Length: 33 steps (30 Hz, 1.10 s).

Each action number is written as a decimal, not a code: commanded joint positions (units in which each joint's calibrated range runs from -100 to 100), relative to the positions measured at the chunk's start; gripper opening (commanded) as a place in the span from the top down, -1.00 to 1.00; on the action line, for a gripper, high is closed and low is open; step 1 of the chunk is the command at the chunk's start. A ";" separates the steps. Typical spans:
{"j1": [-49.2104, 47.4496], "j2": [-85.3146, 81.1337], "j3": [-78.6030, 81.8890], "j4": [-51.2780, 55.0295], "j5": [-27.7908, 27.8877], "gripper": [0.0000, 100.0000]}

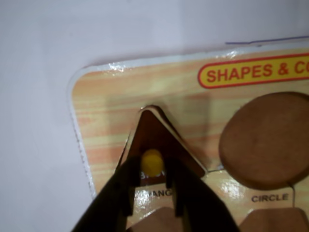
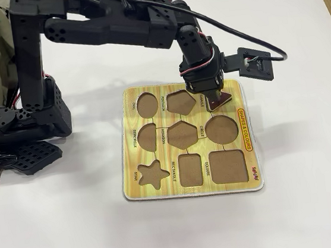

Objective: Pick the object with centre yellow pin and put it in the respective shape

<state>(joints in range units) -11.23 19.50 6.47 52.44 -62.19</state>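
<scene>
A brown triangle piece [image 1: 153, 133] with a yellow centre pin [image 1: 152, 162] sits tilted at the triangle recess of the wooden shape board [image 1: 106, 116]. One edge looks raised above the board. My black gripper [image 1: 152, 169] is shut on the yellow pin, one finger on each side of it. In the fixed view the gripper [image 2: 210, 98] hangs over the board's [image 2: 190, 181] far right corner, holding the triangle piece [image 2: 219, 100] at the triangle recess.
The board lies on a white table [image 2: 301, 162]. Its other recesses, such as circle [image 2: 222, 129], square [image 2: 228, 166] and star [image 2: 152, 174], show brown bottoms. The arm's base [image 2: 22, 128] stands left of the board.
</scene>
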 commanded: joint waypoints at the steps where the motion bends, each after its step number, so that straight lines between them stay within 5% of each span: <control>1: -0.01 -1.18 -0.81 -0.76 0.11 0.79; 7: -0.01 -1.84 -1.35 -0.84 -0.15 0.57; 18: -0.01 -10.13 0.36 0.11 -0.15 0.56; 33: 1.07 -35.90 26.71 -0.76 -0.20 0.56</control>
<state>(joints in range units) -10.76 -9.02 30.31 52.36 -62.19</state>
